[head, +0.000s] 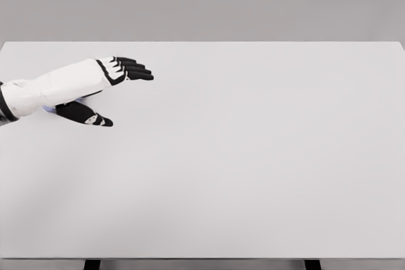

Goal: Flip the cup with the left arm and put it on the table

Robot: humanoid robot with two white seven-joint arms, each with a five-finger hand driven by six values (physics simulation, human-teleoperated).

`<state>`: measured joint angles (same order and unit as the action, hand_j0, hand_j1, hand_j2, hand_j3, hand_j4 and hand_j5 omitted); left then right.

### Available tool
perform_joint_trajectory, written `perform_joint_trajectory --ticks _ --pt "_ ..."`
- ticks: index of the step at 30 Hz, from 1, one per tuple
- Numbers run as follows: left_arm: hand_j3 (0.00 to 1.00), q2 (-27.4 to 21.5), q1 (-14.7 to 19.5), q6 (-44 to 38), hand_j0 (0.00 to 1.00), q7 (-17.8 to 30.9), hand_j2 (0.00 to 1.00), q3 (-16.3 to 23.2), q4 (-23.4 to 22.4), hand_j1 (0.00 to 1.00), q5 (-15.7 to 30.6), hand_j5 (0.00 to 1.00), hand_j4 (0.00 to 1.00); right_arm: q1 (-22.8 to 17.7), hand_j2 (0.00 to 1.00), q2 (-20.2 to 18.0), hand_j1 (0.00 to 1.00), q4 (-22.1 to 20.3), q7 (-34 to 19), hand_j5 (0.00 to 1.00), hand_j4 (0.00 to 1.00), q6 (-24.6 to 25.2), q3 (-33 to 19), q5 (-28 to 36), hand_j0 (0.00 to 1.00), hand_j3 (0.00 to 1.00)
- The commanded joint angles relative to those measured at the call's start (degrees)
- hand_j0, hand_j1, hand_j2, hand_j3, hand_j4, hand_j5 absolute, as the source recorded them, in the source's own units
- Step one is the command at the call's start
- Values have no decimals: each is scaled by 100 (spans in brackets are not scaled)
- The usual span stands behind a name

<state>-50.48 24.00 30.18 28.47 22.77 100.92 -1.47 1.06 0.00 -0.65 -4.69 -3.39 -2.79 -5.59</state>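
Reaching in from the left edge, left hand (124,69) hovers over the table (253,156), fingers straight, thumb spread, gripping nothing. Cup barely visible: maybe a bluish sliver under the forearm. Looks like the approach step; next needs a grasp. Right arm out of view.

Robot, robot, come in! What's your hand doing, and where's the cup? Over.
Left hand over table, fingers out straight, thumb low. Cup not seen; faint bluish bit under forearm, can't tell. Right arm out of view. Nothing in the way.

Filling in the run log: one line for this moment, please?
left hand: open, over table | cup: mostly hidden beneath arm | right arm: not in view
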Motion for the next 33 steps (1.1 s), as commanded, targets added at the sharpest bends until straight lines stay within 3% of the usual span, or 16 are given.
perform_joint_trajectory --ticks 1,5,7,9,11,12,13,14,15,18,19,20,21,22,26,33 --pt "100 38 -9 -12 100 1 100 34 7 100 32 100 100 0 100 0 100 21 -5 100 100 14 -11 5 100 100" --pt "100 -15 53 -12 100 106 100 -97 -178 100 15 100 100 -18 100 0 100 21 -5 100 100 14 -11 5 100 100" --pt "100 20 61 -100 100 562 100 -203 -186 100 32 100 100 -18 100 0 100 30 -5 100 100 14 -2 5 100 100" --pt "100 249 70 -363 100 653 100 -739 -257 100 50 100 100 -9 100 0 100 30 -5 100 100 14 -2 5 100 100" --pt "100 267 105 -1250 100 653 100 -889 -809 100 129 100 100 -18 100 0 100 30 -5 100 100 14 -2 5 100 100" --pt "100 82 315 -1418 100 653 100 -783 -1126 100 225 100 100 -18 100 0 100 30 -5 100 100 14 -2 5 100 100" --pt "100 -6 728 -1576 100 653 100 -468 -1451 100 550 100 100 -9 100 0 100 30 -5 100 100 14 -2 5 100 100" --pt "100 -189 1088 -1856 100 258 100 -11 -1566 100 1041 100 100 -18 100 0 100 30 -5 100 100 14 -2 5 100 100" --pt "100 -664 1756 -2462 100 -209 100 954 -1558 100 1587 100 100 -18 100 0 100 30 -5 100 100 14 -2 5 100 100" --pt "100 -823 3937 -2789 100 -254 100 3637 -1549 100 1755 100 100 -9 100 0 100 30 -5 100 100 14 -2 5 100 100" --pt "100 -797 3981 -2929 100 -254 100 3769 -1549 100 2165 100 100 -18 100 0 100 30 -5 100 100 14 -2 5 100 100" --pt "100 -806 4016 -3471 100 -254 100 3918 -1514 100 3139 100 100 -18 100 0 100 30 -5 100 100 14 -2 5 100 100" --pt "100 -806 4086 -4070 100 -271 100 3998 -1496 100 3740 100 100 -18 100 0 100 22 -5 100 100 14 -2 5 100 100" --pt "100 -806 4183 -4791 100 -289 100 4024 -1426 100 4040 100 100 -18 100 0 100 30 -5 100 100 14 -2 5 100 100" --pt "100 -674 4227 -5874 100 -1537 100 4473 -986 100 4023 100 100 -18 100 0 100 21 -5 100 100 14 -2 5 100 100" --pt "100 -709 4236 -6518 100 -1932 100 4763 -854 100 3777 100 100 -18 100 0 100 30 -5 100 100 14 -2 5 100 100"
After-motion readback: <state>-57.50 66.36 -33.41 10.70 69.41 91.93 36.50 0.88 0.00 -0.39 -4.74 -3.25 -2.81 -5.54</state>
